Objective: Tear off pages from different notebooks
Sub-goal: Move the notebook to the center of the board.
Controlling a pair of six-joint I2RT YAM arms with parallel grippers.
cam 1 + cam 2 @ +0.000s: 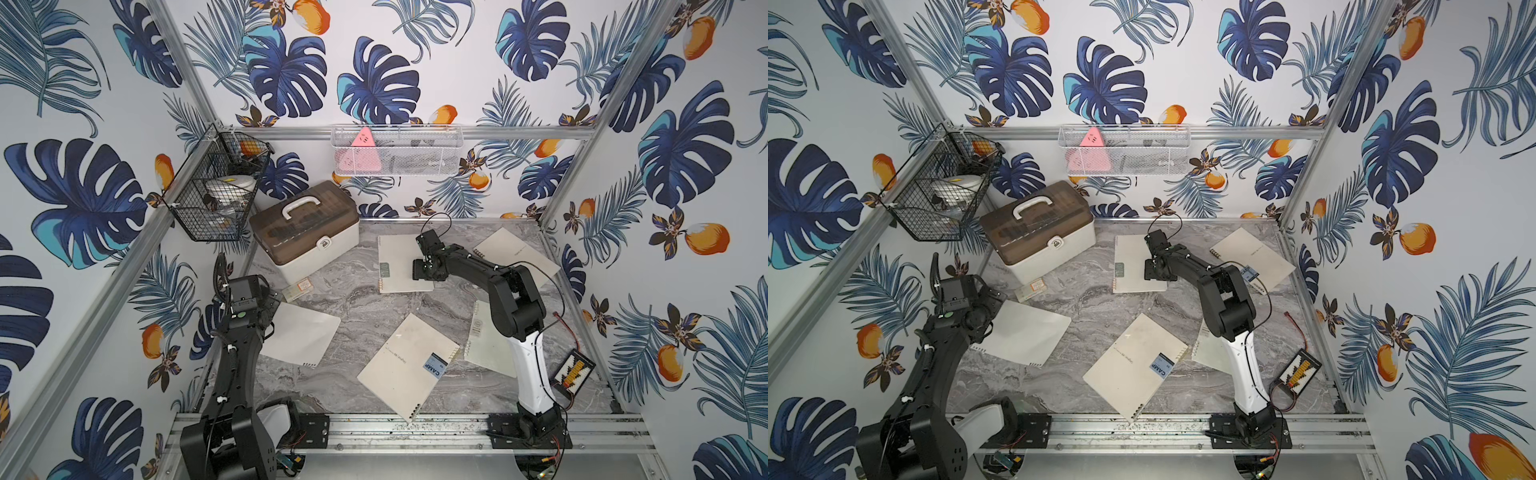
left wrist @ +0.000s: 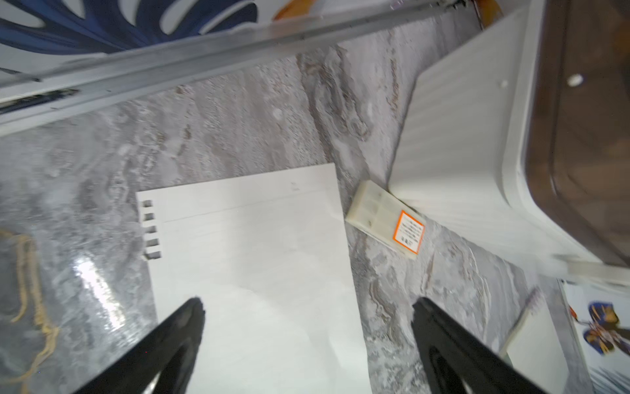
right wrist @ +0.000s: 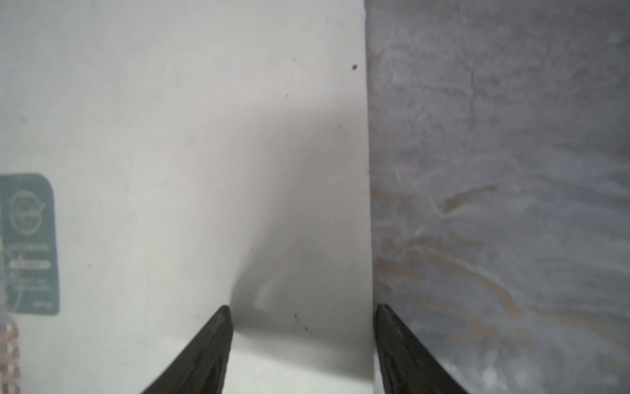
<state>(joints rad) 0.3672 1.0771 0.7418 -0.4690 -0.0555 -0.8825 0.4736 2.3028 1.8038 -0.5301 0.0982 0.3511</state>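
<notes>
Notebooks [image 1: 405, 365], page [image 1: 301, 334], box [image 1: 316, 259] on marble table [image 1: 345, 299]

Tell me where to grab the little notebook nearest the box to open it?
Take the small notebook by its cover's free edge, coming from the side opposite the coil. It lies flat and shut on the table, bound along the label side, so only that edge lifts. The right gripper straddles it, jaws open.

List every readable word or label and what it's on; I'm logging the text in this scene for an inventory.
"CAMP": blue label on the large front notebook.
Fine print on that same cover: too small to read.
Grey-green label on the small far notebook: blurred, unreadable.
Orange-bordered sticker on the small flat box: print too blurred to read.
</notes>
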